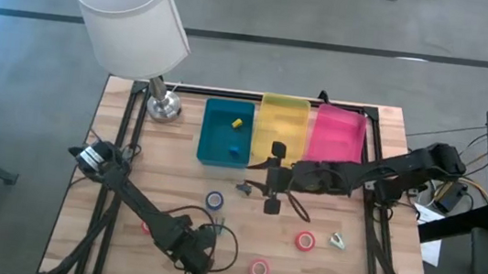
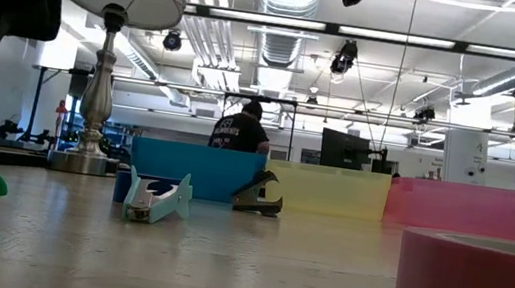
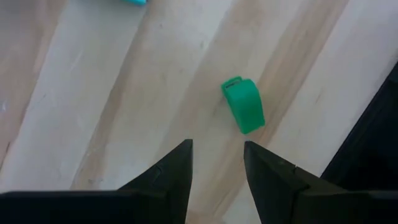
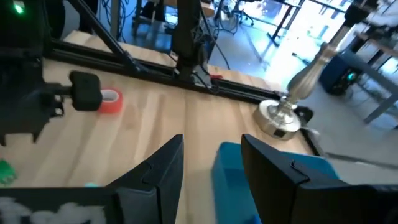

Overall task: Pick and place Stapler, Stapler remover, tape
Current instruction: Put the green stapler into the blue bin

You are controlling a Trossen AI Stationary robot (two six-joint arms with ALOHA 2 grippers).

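- The green stapler [image 3: 243, 104] lies flat on the wooden table [image 1: 367, 271] near the front-left, its long axis slanted across the planks.
- The left gripper [image 3: 217, 163] hovers just short of the stapler, fingers spread and empty, arm stretched low toward the front edge.
- The right gripper [image 1: 274, 177] hangs near the blue bin [image 1: 214, 143], fingers parted, holding nothing.
- Tape rolls [image 1: 305, 241] lie scattered mid-table.

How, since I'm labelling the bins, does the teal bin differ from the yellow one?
The teal bin holds a yellow block and a blue block; the yellow bin shows no contents. The teal bin stands beside the lamp; the yellow bin stands between it and the pink bin. Both are rectangular, side by side.
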